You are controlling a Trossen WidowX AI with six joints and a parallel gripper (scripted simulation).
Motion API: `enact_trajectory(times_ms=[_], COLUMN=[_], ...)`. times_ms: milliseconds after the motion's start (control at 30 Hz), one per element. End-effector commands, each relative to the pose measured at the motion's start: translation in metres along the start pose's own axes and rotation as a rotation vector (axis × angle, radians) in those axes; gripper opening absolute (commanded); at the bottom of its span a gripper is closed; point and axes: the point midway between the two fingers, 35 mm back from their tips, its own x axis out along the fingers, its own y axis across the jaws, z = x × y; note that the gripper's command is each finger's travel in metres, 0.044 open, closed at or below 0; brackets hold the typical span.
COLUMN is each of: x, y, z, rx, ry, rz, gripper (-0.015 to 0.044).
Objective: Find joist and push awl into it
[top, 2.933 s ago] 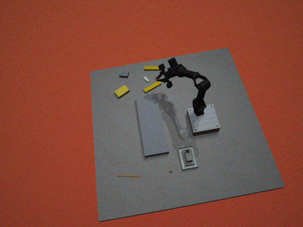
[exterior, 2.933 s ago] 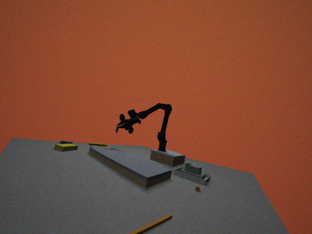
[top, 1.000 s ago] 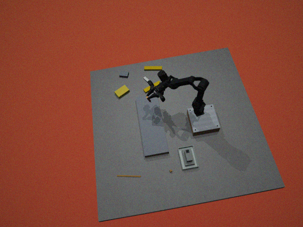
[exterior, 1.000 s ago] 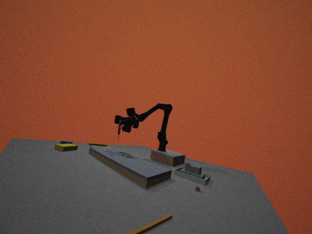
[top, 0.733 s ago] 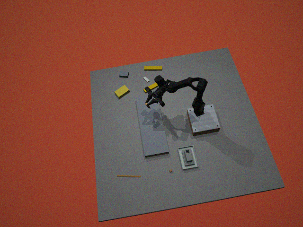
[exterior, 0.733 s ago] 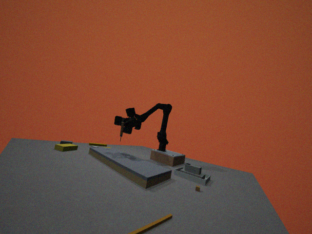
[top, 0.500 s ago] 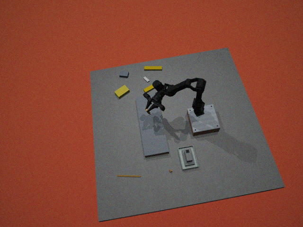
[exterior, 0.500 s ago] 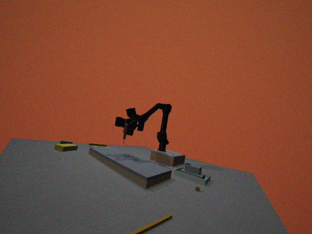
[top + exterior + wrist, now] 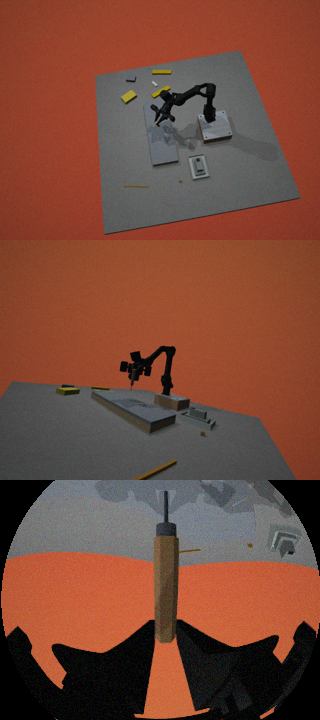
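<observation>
Wooden-handled awl point(image 9: 133, 376) sits clamped in the claw point(image 9: 133, 374), fingers nearly closed on the handle, steel tip pointing down just above the floor panel point(image 9: 161, 144). Pale tray point(image 9: 191, 167), well apart from the claw past the panel's far end, holds the grey stud finder point(image 9: 199, 165). Yellow blocks point(image 9: 128, 96) lie behind the claw.

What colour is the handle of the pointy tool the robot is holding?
The awl handle is wooden brown, clearest in the wrist view.
</observation>
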Motion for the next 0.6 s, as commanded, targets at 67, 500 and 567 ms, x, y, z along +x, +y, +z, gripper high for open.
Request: enact_trajectory(times_ms=[67, 500, 567], x=[0.002, 0.005, 0.005], y=[0.000, 0.000, 0.000], z=[0.003, 0.013, 0.014], rx=[0.001, 0.001, 0.001], ry=[0.000, 0.000, 0.000], rz=[-0.002, -0.002, -0.002], gripper=[0.0000, 0.0000, 0.0000])
